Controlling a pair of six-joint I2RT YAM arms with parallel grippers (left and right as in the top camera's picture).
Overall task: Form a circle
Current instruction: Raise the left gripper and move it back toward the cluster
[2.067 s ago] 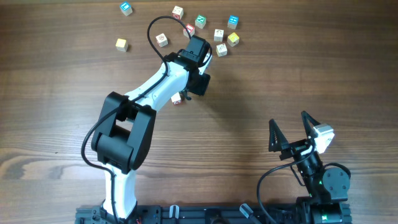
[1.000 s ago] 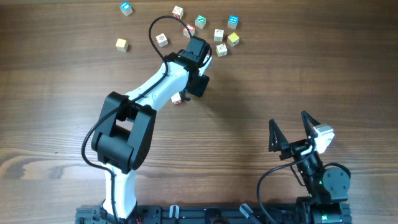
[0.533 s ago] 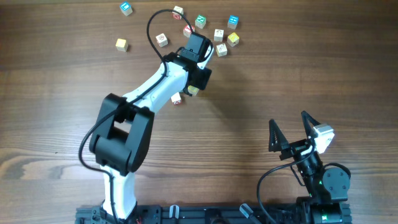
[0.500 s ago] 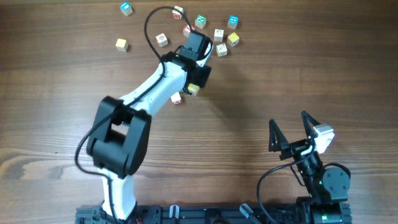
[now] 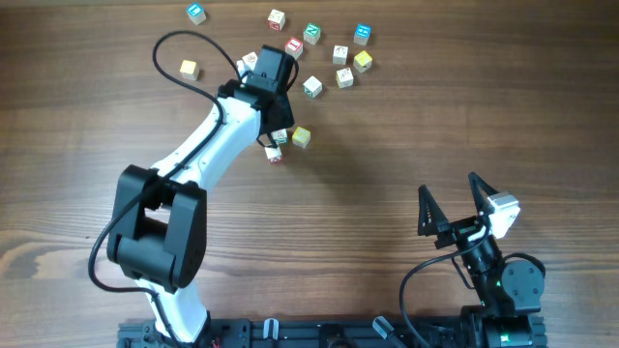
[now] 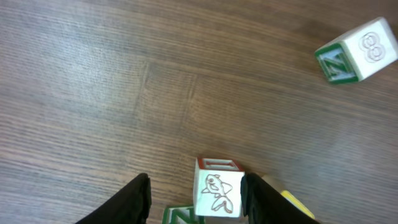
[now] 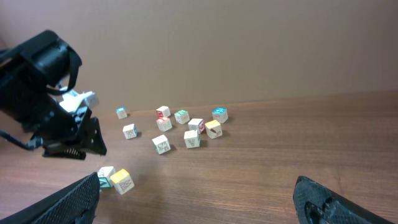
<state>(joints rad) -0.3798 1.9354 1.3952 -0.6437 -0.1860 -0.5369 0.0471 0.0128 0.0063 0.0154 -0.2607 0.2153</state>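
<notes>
Small wooden cubes lie loose on the wooden table (image 5: 435,106); no circle of them shows in any view. My left gripper (image 5: 276,145) (image 6: 194,196) stands open over a little cluster. A white cube with a red fish (image 6: 219,191) (image 5: 276,155) sits between the jaws, against the right finger, with a gap on the left side. A green-lettered cube (image 6: 180,216) (image 5: 280,138) lies just below it and a yellow cube (image 5: 301,136) (image 7: 122,181) beside it. My right gripper (image 5: 455,208) (image 7: 202,205) hangs open and holds nothing at the front right.
Several loose cubes (image 5: 340,54) (image 7: 186,124) are scattered along the far edge, among them a blue one (image 5: 196,13) and a pale yellow one (image 5: 189,69) at the far left. A green and white cube (image 6: 354,58) lies apart from the cluster. The left arm's cable (image 5: 184,58) loops over the table.
The left arm has swung to the left and its gripper has shifted left off the yellow cube, which now lies uncovered. The right arm has not moved.
</notes>
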